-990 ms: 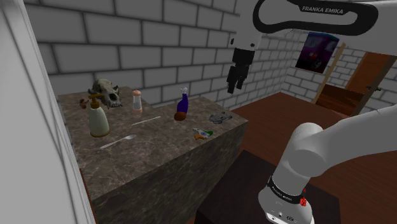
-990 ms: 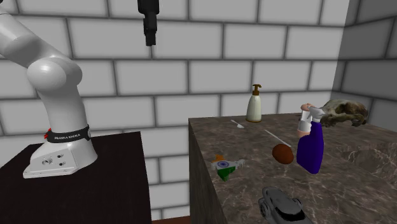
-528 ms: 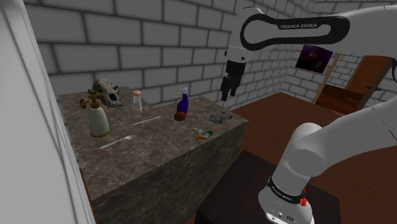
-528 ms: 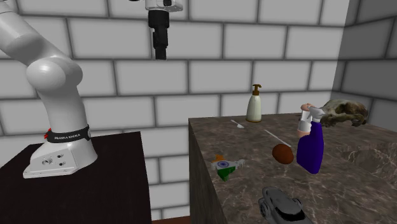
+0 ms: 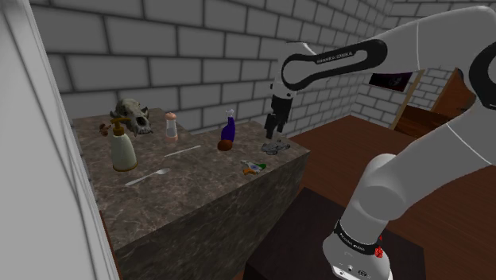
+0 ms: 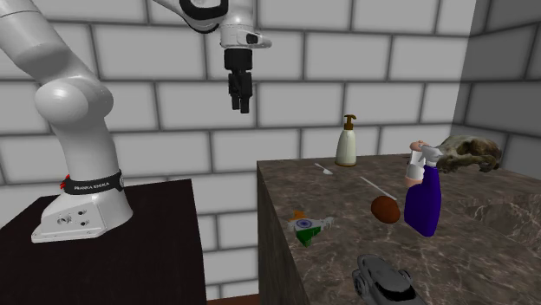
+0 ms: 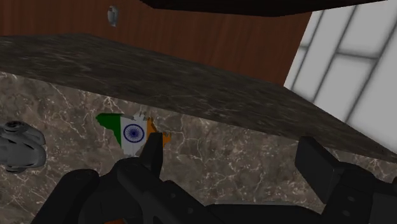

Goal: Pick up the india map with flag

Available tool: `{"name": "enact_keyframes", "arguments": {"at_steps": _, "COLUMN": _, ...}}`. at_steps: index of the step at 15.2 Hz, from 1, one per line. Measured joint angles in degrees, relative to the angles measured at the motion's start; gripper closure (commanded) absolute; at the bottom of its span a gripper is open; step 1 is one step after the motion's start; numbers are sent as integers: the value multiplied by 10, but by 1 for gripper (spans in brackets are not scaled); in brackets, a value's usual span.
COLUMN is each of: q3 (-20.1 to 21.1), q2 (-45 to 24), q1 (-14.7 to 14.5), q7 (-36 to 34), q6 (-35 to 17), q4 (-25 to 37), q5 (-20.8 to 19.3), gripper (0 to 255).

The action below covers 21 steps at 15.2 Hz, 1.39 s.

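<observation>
Nothing is picked up yet. Your tool [image 5: 274, 131] hangs released, fingers apart and empty, high up near the edge of the surface [image 5: 199, 191]. The flag map [image 5: 254, 166] lies flat close to that edge, at 7 o'clock from the tool in the shoulder view. Left to do: descend, close, lift. A grey metal piece [image 5: 276, 147] sits near the map's 2 o'clock; its other sides look open.

Dim, flat simulator light in all views, no visible source, no glare. Brick wall [image 6: 390, 52] is evenly grey; counter [image 5: 199, 191] front is darker than its top. Shadows soft and faint. No blur, no edge distortion. Black gripper [image 7: 232, 143] loses detail in the wrist view.
</observation>
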<state>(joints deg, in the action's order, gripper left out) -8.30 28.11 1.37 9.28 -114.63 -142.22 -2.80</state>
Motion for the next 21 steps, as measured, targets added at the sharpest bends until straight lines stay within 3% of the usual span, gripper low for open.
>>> {"name": "enact_keyframes", "arguments": {"at_steps": 10, "q3": -45, "q2": -201, "q1": 6, "q7": 60, "q6": -179, "q4": 30, "q5": 16, "gripper": 0}}
{"name": "enact_keyframes", "arguments": {"at_steps": 21, "q3": -53, "q2": -451, "q1": 37, "q7": 160, "q6": -304, "q4": 158, "q5": 103, "gripper": 0}}
